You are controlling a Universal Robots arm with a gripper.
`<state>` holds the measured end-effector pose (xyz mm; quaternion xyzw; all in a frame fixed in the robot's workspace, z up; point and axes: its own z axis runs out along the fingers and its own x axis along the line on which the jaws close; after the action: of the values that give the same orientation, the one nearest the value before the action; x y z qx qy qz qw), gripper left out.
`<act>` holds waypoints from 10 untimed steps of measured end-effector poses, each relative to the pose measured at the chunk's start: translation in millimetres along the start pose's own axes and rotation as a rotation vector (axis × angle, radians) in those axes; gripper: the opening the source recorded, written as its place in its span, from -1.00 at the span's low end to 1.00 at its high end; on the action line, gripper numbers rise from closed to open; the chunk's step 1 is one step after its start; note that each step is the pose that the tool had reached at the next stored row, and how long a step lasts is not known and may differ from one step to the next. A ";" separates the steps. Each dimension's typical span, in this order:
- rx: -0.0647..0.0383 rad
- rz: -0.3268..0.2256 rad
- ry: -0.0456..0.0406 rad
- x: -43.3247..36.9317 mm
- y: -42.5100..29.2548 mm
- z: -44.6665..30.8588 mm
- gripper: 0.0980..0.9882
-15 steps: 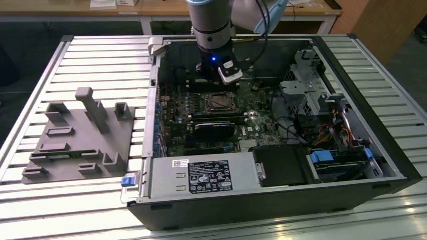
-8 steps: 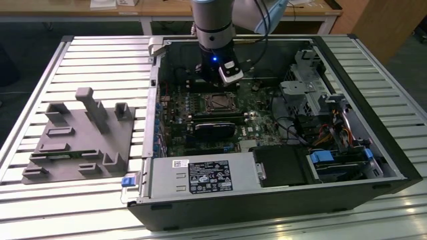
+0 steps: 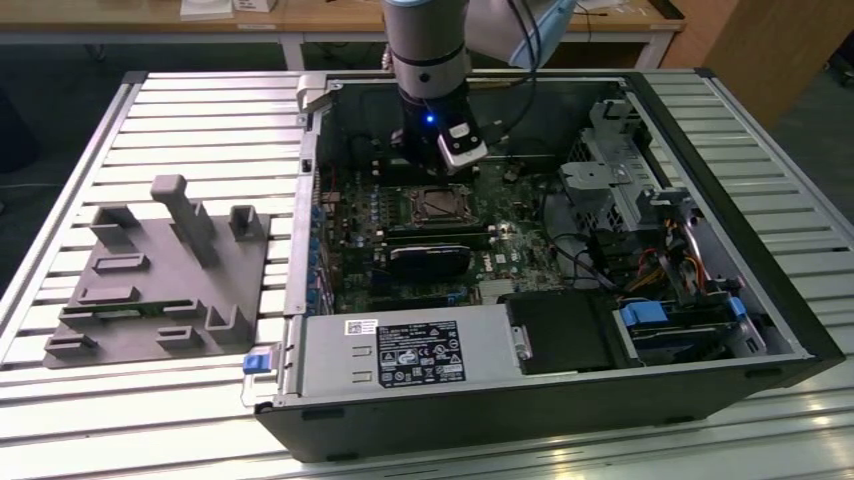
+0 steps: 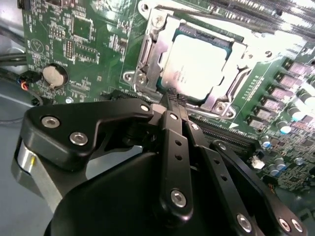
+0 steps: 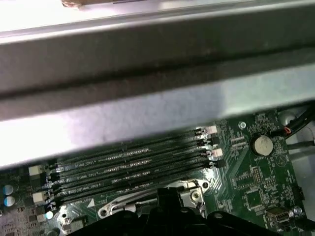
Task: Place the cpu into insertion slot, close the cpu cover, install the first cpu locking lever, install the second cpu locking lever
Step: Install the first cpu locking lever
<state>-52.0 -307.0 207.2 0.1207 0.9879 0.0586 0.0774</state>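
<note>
Gripper [image 4: 173,101] fingers are being held together, tips poised just above the near edge of the cpu cover [image 4: 147,49]. Nothing is being gripped. The cpu [image 4: 197,66] is being shown seated in the insertion slot [image 3: 438,205], framed by the closed cover. Long memory slots [image 5: 133,164] are lying just beside the socket, and the case wall [image 5: 147,83] is crowding the arm's far side.
</note>
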 end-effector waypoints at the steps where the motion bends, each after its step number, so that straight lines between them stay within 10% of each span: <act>1: 0.004 0.000 -0.0007 -0.3 -1.1 -0.2 -0.98; 10: 0.043 -0.005 -0.0105 -3.3 -12.8 -1.3 -0.98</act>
<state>-52.0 -320.2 207.2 0.1200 0.9889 0.0364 0.0801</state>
